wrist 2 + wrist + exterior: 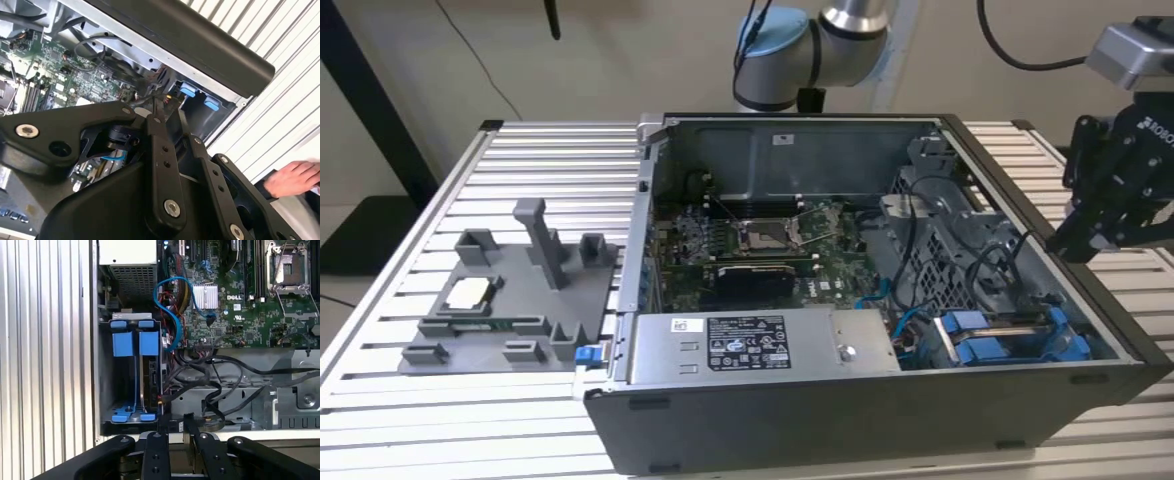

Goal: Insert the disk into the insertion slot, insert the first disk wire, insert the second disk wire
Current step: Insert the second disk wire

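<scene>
The gripper (1077, 243) hangs just outside the wall of the PC case (854, 420), at the case's 3 o'clock in the exterior view. The claw is slightly open.

Outward from it, in the first wrist view, lies the insertion slot (104, 390). The disk (150, 375) stands edge-on inside it in its blue frame, just beside the other blue carrier (122, 345). By my judgement the disk step is done and the wire steps are in hand.

A blue data cable (172, 310) loops near the disk, and black cables (200, 375) crowd against the bay. I cannot tell whether either is plugged in. Seating a wire here calls for singling out one connector, squaring it to its port, and a short straight push clear of its neighbours.

In the exterior view the slot sits at the case's 5 o'clock, with the power-supply box (761, 345) at its 9 o'clock. In the second wrist view a person's hand (295, 177) rests beyond the case.
</scene>
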You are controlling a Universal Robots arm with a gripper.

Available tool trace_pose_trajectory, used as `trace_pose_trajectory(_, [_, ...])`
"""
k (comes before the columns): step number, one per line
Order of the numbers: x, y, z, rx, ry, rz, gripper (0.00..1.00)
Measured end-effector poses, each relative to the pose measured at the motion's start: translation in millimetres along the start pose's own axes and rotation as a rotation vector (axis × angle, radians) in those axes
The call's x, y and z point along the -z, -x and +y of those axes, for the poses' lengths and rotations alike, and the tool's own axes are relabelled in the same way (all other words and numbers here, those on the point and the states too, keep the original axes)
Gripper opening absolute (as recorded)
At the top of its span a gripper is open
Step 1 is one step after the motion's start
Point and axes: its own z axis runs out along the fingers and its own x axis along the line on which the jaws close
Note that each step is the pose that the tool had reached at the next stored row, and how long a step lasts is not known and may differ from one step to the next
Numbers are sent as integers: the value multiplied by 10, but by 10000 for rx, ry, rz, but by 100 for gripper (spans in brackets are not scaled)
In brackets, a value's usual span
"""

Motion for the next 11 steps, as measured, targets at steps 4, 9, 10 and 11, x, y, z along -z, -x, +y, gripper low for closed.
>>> trace_pose_trajectory(4, [-2,58,2,0,0,5,27])
trace_pose_trajectory(9, [-2,66,2,0,0,6,27])
trace_pose_trajectory(10, [-2,66,2,0,0,5,27])
trace_pose_trajectory(11, [-2,69,0,0,0,5,27])
